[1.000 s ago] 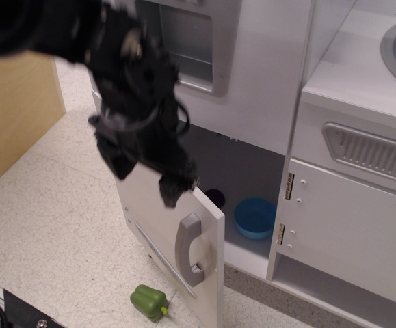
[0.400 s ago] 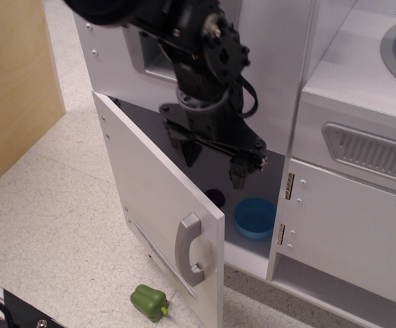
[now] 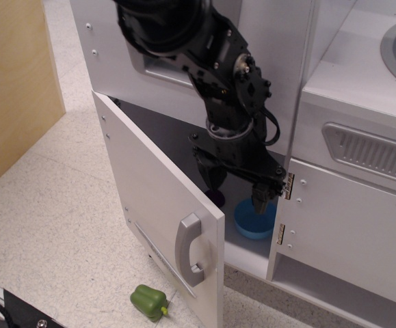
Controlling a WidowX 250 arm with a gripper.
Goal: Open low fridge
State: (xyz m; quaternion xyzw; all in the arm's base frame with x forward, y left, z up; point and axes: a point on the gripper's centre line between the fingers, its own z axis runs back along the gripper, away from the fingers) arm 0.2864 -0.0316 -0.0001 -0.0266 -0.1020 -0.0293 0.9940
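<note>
The low fridge door [image 3: 150, 198] is a flat light-grey panel with a curved silver handle [image 3: 187, 249] and a slim embossed strip [image 3: 158, 254]. It stands swung out to the left, well open, so the dark inside shows. My black gripper [image 3: 236, 193] hangs in the doorway behind the door's free edge, pointing down. Its two fingers [image 3: 260, 202] are apart and hold nothing. It does not touch the handle. One finger is just above a blue bowl [image 3: 252, 223] inside the fridge.
A dark purple object [image 3: 216, 198] lies inside by the bowl. A green toy pepper [image 3: 148, 301] lies on the speckled floor below the door. A white cabinet door with brass hinges [image 3: 351, 232] is to the right, a wooden panel [image 3: 13, 82] to the left.
My gripper has moved from the door's top edge to the right and down into the fridge opening. The door has stayed swung open.
</note>
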